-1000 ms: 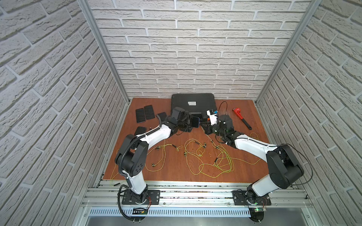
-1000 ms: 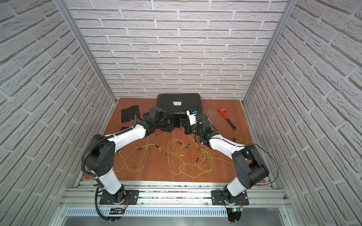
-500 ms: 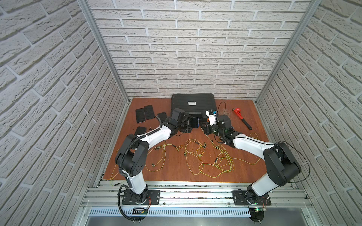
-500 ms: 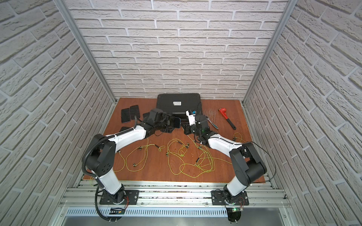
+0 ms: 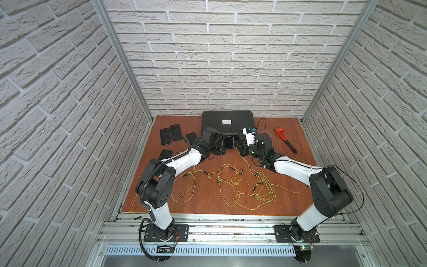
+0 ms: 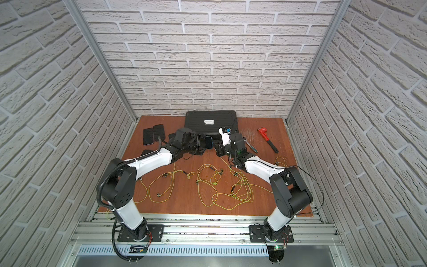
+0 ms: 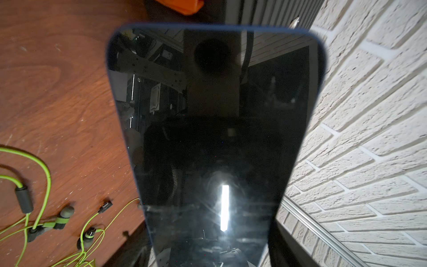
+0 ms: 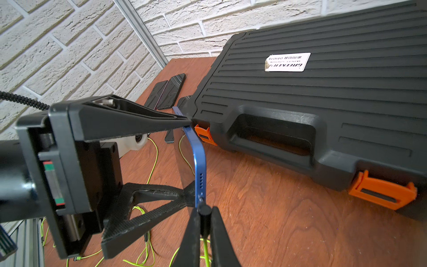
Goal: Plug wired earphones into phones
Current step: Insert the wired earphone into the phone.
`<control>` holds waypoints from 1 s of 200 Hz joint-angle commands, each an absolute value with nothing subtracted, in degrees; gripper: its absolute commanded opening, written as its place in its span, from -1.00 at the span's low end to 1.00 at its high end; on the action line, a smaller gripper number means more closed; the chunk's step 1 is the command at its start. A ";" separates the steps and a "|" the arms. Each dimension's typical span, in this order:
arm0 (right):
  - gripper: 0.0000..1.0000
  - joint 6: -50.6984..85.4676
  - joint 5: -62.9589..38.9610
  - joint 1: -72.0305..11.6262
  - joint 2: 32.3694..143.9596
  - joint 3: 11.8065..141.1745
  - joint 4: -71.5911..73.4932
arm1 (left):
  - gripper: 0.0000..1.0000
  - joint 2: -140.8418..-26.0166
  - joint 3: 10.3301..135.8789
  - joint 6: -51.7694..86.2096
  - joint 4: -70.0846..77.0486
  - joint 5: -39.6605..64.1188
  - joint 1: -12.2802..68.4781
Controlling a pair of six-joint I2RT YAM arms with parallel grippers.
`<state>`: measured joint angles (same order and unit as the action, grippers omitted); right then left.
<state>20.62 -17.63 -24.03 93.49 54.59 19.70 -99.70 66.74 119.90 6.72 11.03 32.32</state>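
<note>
Looking through the right wrist camera, I see my left gripper [image 8: 190, 159] clamped on a blue-edged phone [image 8: 199, 166], one finger on each long side. It holds the phone on edge above the wooden table [image 5: 208, 198], just in front of the black tool case [image 5: 227, 122] with its orange latches [image 8: 381, 191]. My right gripper [image 8: 205, 222] is pinched tight on a small black plug [image 8: 204, 210], and a yellow-green cord [image 8: 205, 249] trails out below the fingers. The plug's tip touches the phone's end edge, just beside the row of speaker holes; I cannot tell whether it is seated in the port. The left wrist camera shows the glossy dark screen [image 7: 215, 138] in the middle.

In both top views the two grippers meet at mid-table, in front of the case. Other phones [image 5: 175, 132] lie flat near the left wall. More earphones [image 5: 233, 182] lie in loose loops between the arms, and a red pipe wrench [image 5: 285, 138] lies off to the right.
</note>
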 commanded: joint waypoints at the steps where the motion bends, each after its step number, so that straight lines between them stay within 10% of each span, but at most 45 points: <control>1: -0.89 20.39 -21.36 -25.22 94.99 57.02 24.16 | -0.82 -98.14 67.06 120.29 14.92 18.67 34.82; 139: -0.87 18.39 -24.28 -24.85 96.36 61.81 18.24 | -0.87 -100.17 68.31 119.38 16.42 21.60 34.69; 156: -0.60 18.16 -25.83 -23.09 94.41 62.48 12.71 | -0.86 -99.39 68.20 116.27 11.24 20.10 33.71; 177: 0.20 16.63 -29.61 -19.63 90.71 63.22 3.13 | -0.85 -98.88 68.70 112.29 6.22 18.42 32.82; 200: 0.38 12.80 -30.20 -16.48 86.67 65.48 -10.96 | -0.85 -99.32 70.71 107.72 1.28 17.12 32.59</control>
